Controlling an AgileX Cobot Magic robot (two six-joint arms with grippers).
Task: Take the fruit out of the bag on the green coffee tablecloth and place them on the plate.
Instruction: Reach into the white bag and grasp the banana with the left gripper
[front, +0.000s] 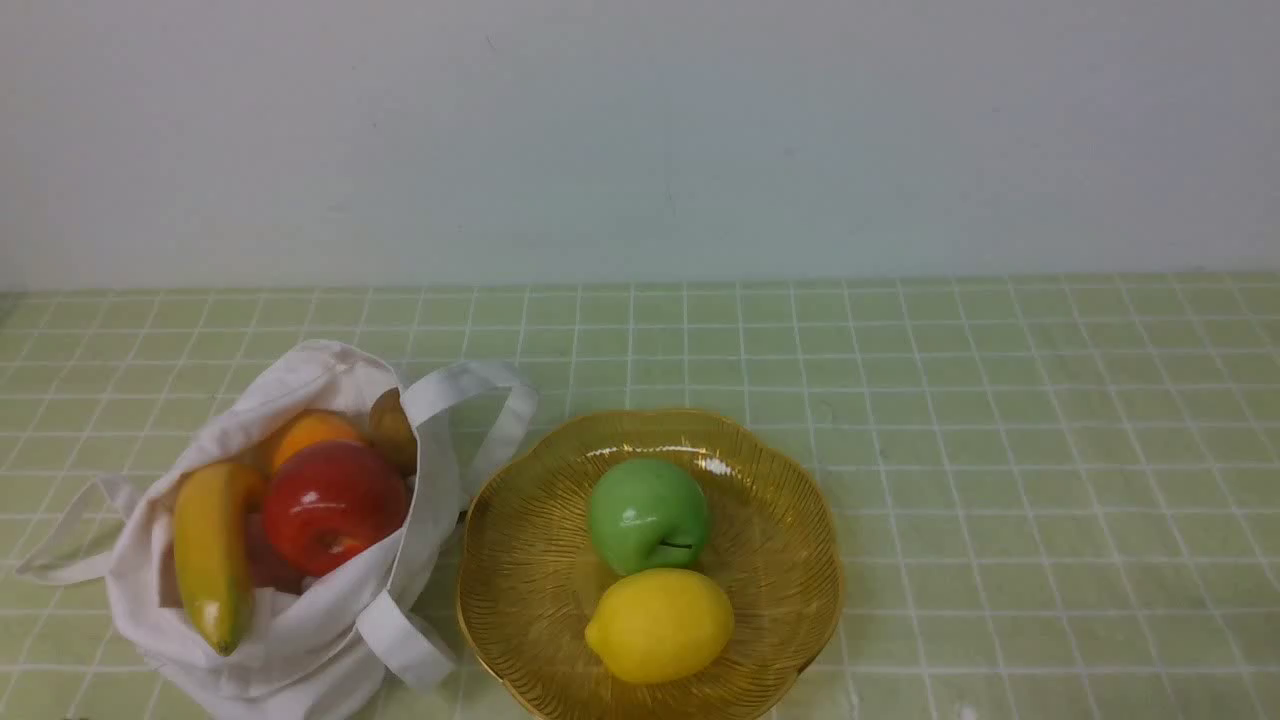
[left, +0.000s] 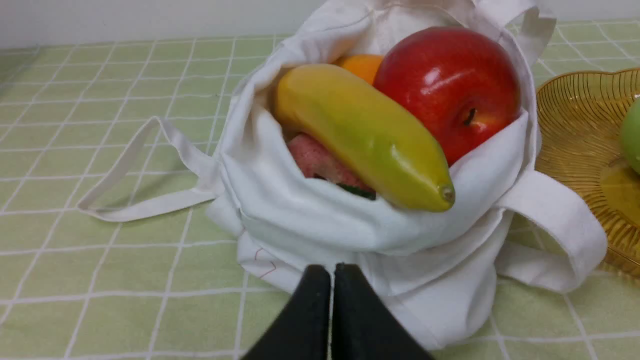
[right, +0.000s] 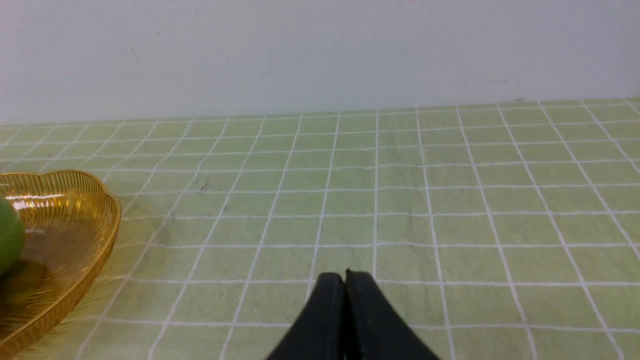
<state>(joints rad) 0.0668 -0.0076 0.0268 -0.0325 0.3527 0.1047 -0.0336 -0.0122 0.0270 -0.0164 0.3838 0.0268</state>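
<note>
In the front view, the bag sits left of the plate, with the banana and red apple in its mouth. In the left wrist view, my left gripper is closed, empty; I should open wide and straddle the banana's middle, sparing the cloth. In the right wrist view, my right gripper is closed, holding nothing.

1. The bag lies near the tablecloth's left edge, holding the banana, red apple and orange.
2. Just right of it sits the plate, nearer the front edge.
3. On the plate, the lemon lies before the green apple.
</note>
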